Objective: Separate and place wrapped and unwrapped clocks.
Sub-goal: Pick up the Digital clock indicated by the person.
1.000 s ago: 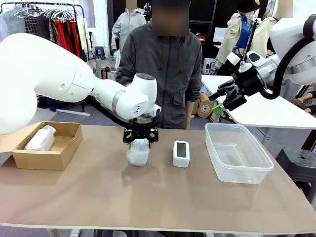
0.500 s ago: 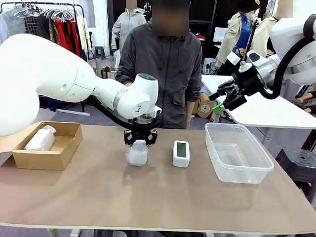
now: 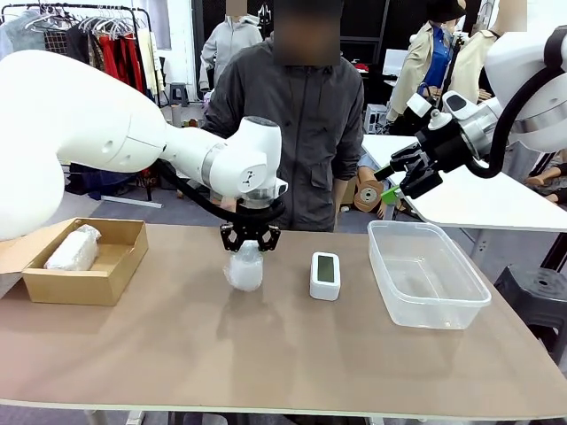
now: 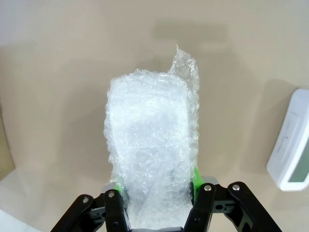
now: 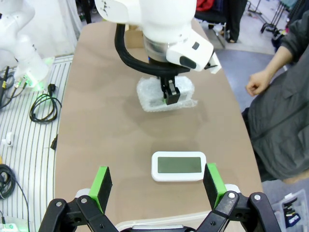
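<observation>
Left gripper (image 3: 250,250): fingers pinch wrapped clock (image 3: 246,271) from above, mid-surface (image 3: 177,354). Bare clock (image 3: 325,275) near it, lying flat. Right gripper (image 3: 391,188) aloft, fingers spread, empty.

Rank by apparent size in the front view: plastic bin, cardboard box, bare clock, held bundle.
1. Plastic bin, narrowly.
2. Cardboard box.
3. Bundle in the left claw and bare clock look alike; not ranked.

Wrapped clock (image 4: 149,140) is showing translucent white, bubble-textured film; bare clock (image 3: 325,275) is showing white casing and a grey-green screen; left gripper (image 4: 155,186) is showing black links with green pads (image 4: 195,175); table (image 3: 266,354) is appearing tan.
</observation>
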`<action>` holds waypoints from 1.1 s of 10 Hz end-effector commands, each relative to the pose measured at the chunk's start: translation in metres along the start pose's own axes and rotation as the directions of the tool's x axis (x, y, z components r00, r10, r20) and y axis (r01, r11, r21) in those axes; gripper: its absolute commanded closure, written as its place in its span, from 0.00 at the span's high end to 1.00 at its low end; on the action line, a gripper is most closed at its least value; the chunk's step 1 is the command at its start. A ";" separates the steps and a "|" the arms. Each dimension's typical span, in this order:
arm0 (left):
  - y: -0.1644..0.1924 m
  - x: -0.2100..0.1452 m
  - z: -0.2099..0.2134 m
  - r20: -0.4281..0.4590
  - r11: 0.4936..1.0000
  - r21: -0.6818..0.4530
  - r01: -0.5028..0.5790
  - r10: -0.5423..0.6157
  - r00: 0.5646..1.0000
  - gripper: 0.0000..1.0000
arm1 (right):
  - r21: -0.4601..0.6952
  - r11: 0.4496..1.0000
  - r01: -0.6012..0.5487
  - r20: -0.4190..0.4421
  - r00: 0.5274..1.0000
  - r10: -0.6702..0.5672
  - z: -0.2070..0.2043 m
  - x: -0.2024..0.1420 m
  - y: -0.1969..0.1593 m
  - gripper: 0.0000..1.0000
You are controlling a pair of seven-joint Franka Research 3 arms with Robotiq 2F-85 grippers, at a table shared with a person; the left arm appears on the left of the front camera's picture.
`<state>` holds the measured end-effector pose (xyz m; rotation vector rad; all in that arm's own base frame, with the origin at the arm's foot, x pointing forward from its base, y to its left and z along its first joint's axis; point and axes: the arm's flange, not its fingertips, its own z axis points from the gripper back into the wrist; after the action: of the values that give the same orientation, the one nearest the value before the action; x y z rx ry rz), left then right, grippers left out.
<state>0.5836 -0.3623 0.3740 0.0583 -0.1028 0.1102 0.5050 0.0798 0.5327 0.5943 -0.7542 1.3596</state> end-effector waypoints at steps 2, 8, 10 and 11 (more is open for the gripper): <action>0.015 -0.009 0.053 -0.044 0.999 -0.037 0.030 -0.031 0.999 0.00 | -0.001 1.000 -0.006 0.006 1.000 0.006 0.001 0.002 0.000 1.00; 0.017 0.009 0.198 -0.009 0.998 -0.020 0.067 -0.067 0.998 0.00 | -0.001 1.000 -0.006 0.006 1.000 0.006 0.001 0.002 0.000 1.00; 0.015 0.020 0.231 0.002 0.994 -0.024 0.103 -0.103 0.995 0.00 | -0.001 1.000 -0.006 0.006 1.000 0.006 0.001 0.002 0.000 1.00; 0.016 0.025 0.246 0.022 0.996 -0.008 0.093 -0.093 0.995 0.00 | -0.001 1.000 -0.006 0.006 1.000 0.006 0.001 0.002 0.000 1.00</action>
<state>0.5624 -0.3512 0.6043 0.0297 -0.1118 0.0355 0.5050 0.0797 0.5327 0.5942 -0.7542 1.3595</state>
